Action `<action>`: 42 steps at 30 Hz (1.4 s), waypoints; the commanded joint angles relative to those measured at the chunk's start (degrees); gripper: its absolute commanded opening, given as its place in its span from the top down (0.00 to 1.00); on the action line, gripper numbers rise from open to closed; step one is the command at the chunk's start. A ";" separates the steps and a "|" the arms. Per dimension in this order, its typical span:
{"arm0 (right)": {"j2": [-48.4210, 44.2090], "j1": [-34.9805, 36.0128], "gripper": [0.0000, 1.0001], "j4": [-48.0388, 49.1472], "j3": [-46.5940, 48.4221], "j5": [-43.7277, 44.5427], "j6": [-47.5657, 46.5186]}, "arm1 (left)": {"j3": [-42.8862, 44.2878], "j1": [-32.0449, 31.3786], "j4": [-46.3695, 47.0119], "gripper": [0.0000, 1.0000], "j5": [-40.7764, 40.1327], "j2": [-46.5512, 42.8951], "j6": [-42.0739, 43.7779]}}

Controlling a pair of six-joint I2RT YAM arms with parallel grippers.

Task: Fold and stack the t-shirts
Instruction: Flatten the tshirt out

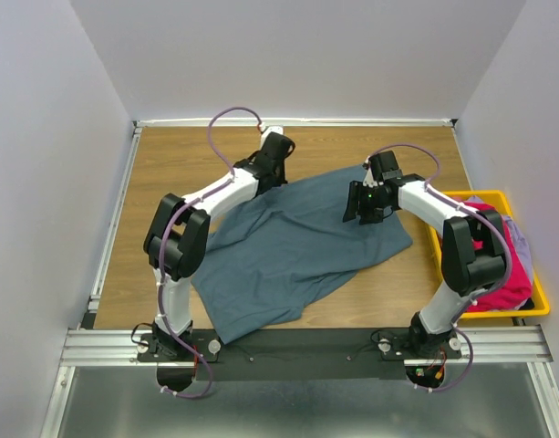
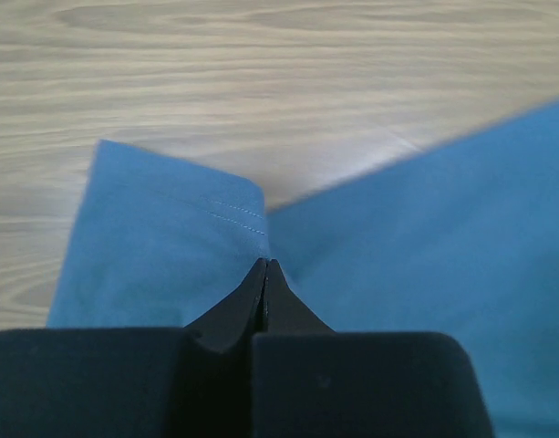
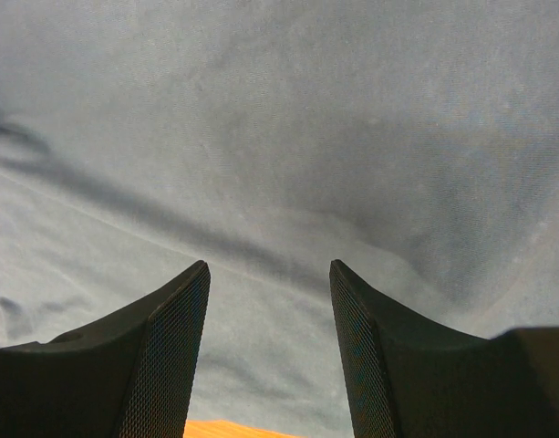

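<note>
A slate blue-grey t-shirt lies spread and rumpled across the middle of the table. My left gripper is at the shirt's far left edge. In the left wrist view the left gripper is shut on the cloth where a stitched sleeve meets the body. My right gripper hovers over the shirt's far right part. In the right wrist view the right gripper is open and empty, with only the shirt below it. A magenta-pink shirt and a pale grey-blue one lie in the bin.
A yellow plastic bin stands at the table's right edge, beside the right arm. Bare wooden table shows to the far left and far side of the shirt. White walls close in the table on three sides.
</note>
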 commanded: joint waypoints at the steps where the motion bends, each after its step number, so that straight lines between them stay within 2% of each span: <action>1: -1.36 0.13 0.37 0.09 -0.59 1.84 1.06 | -0.60 -5.55 0.94 1.00 2.51 -1.37 2.01; 4: -1.62 0.13 0.37 0.27 -0.50 2.54 1.50 | -2.79 -9.52 3.22 1.00 7.23 -2.51 3.68; 10: -3.73 0.13 0.37 0.53 -1.29 6.23 2.73 | -9.04 -10.15 5.79 1.00 19.97 -6.73 3.42; 11: -4.34 0.22 0.37 0.71 -1.47 7.28 2.82 | -9.56 -10.41 5.17 0.98 23.57 -7.08 4.47; 13: -4.61 0.13 0.37 1.15 -1.73 7.73 3.17 | -10.27 -11.29 3.94 0.92 25.71 -7.96 6.05; 16: -4.26 0.13 0.37 1.59 -1.47 6.50 3.08 | -10.45 -11.38 2.53 0.75 28.17 -10.06 8.95; 17: -4.08 0.13 0.37 1.68 -1.38 5.36 2.99 | -10.36 -11.38 2.44 0.57 29.05 -10.77 9.57; 19: -3.65 0.13 0.37 2.11 -1.21 4.57 2.99 | -11.15 -11.38 3.40 0.33 28.62 -13.84 10.45; 20: -3.56 0.13 0.37 2.20 -1.12 3.87 2.91 | -11.67 -11.03 5.15 0.17 26.96 -14.98 10.54; 23: -3.12 0.22 0.37 2.47 -0.77 2.46 2.47 | -15.10 -6.03 9.20 0.14 25.63 -18.42 8.88; 25: -2.94 0.13 0.37 2.64 -0.59 1.40 2.03 | -15.02 -0.69 9.30 0.14 26.67 -17.46 8.78; 29: -2.68 0.13 0.37 2.82 -0.59 0.17 1.85 | -12.30 4.78 9.56 0.14 28.53 -11.94 12.38; 34: -2.41 0.13 0.37 2.91 -0.94 -1.32 1.76 | -3.71 6.20 8.78 0.17 32.82 -3.23 19.23; 42: -3.73 0.13 0.37 2.82 -3.05 -2.03 1.94 | 6.68 6.46 5.08 0.28 37.76 9.51 24.43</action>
